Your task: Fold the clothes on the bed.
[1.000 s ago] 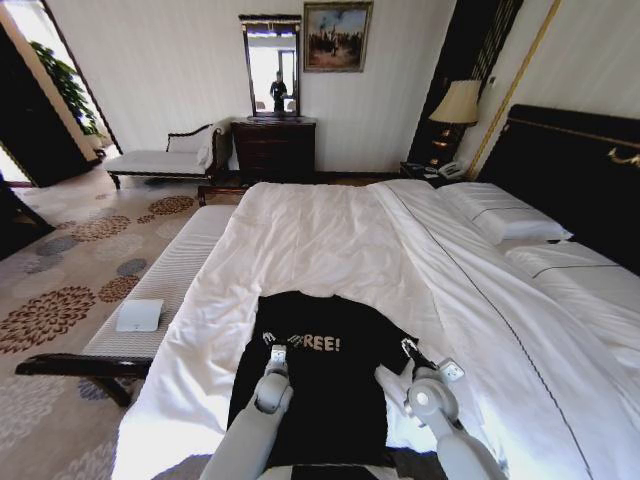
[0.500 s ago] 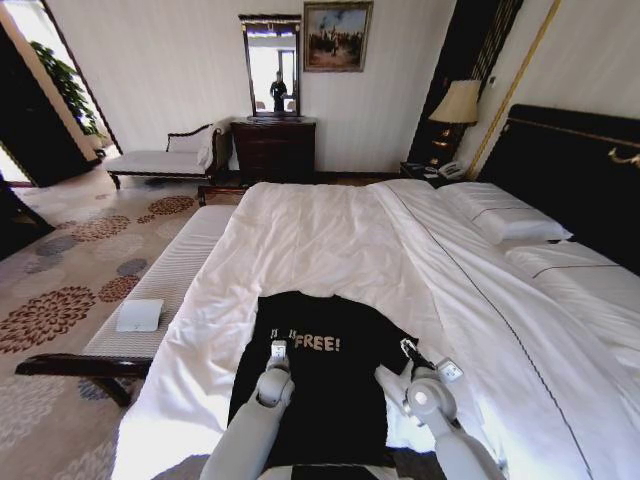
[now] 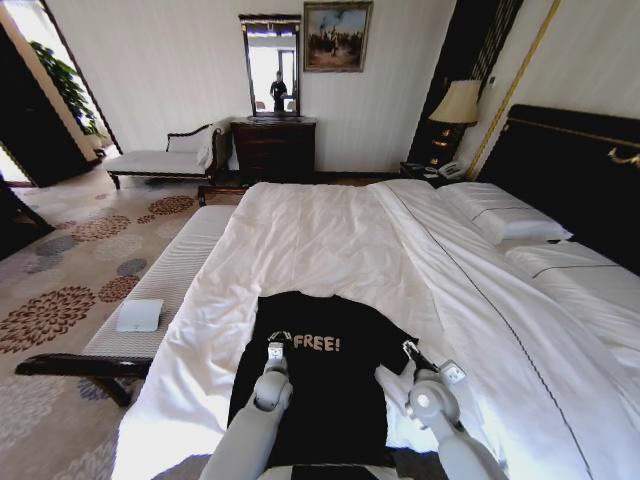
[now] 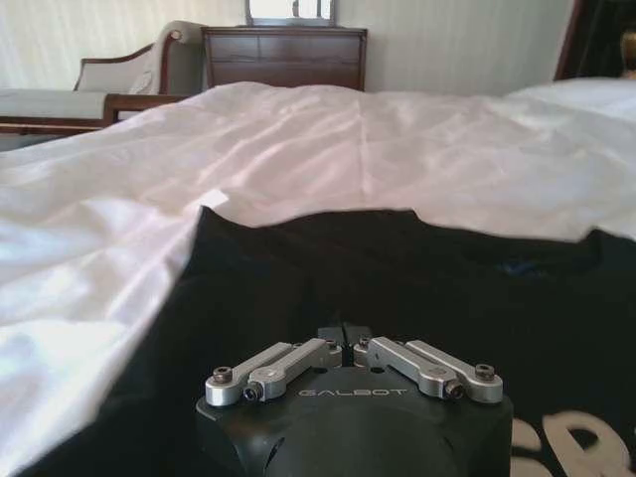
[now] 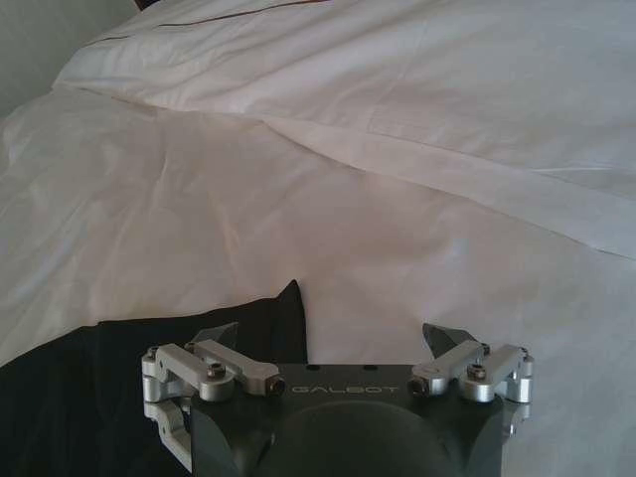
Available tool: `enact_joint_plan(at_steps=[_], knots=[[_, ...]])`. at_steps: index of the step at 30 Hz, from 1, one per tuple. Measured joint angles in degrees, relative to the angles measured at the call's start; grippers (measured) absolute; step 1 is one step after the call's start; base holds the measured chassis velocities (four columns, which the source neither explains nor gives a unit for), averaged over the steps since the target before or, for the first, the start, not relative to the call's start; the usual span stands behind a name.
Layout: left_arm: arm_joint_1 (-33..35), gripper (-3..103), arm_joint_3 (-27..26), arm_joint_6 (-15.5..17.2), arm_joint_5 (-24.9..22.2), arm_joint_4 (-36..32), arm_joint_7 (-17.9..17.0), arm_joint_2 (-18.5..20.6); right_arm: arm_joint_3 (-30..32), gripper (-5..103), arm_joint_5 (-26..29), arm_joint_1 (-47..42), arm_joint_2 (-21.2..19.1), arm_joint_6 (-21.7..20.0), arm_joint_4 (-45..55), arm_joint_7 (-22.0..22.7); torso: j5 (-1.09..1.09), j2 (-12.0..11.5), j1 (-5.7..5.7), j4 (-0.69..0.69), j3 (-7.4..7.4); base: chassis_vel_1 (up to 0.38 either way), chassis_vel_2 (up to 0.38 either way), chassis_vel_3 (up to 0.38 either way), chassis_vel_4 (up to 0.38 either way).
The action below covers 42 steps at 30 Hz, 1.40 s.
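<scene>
The clothes are one black T-shirt point(image 3: 320, 390) with white "FREE!" lettering, lying flat on the near end of the bed point(image 3: 320, 230). My left gripper point(image 3: 275, 349) hovers low over the shirt's chest, just left of the lettering. In the left wrist view the left gripper point(image 4: 344, 333) is shut, with black fabric point(image 4: 397, 268) spread ahead of it. My right gripper point(image 3: 408, 348) is at the shirt's right sleeve edge. Seen from the right wrist, the right gripper point(image 5: 330, 338) stands open, with the sleeve's pointed corner point(image 5: 288, 303) and white sheet just beyond it.
White pillows point(image 3: 505, 215) and a dark headboard point(image 3: 570, 170) lie on the right. A pale bench point(image 3: 170, 280) with a small white object point(image 3: 139, 315) runs along the bed's left side. A dresser point(image 3: 273, 148), chaise point(image 3: 165, 160) and lamp point(image 3: 457, 105) stand at the far wall.
My left gripper has shut and shifted a little, uncovering the "F" of the lettering. The right gripper has hardly moved.
</scene>
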Motion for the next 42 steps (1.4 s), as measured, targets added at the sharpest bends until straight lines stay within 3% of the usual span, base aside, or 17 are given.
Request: enact_joint_plan(at_steps=[13, 42], knots=[[1.4, 0, -12.75, -1.03, -5.95, -3.67, 0.89, 3.16, -0.93, 100, -0.6, -0.32, 0.65, 0.08, 0.55, -0.1, 0.0, 0.0, 0.0, 0.01, 0.0, 0.0, 0.0, 0.0, 0.0], [0.26, 0, -20.53, -1.37, -8.01, 0.32, -0.49, 4.1, -1.14, 100, -1.05, 0.57, 1.92, -0.11, 0.41, 0.05, 0.0, 0.0, 0.0, 0.0, 0.0, 0.0, 0.0, 0.0, 0.0]])
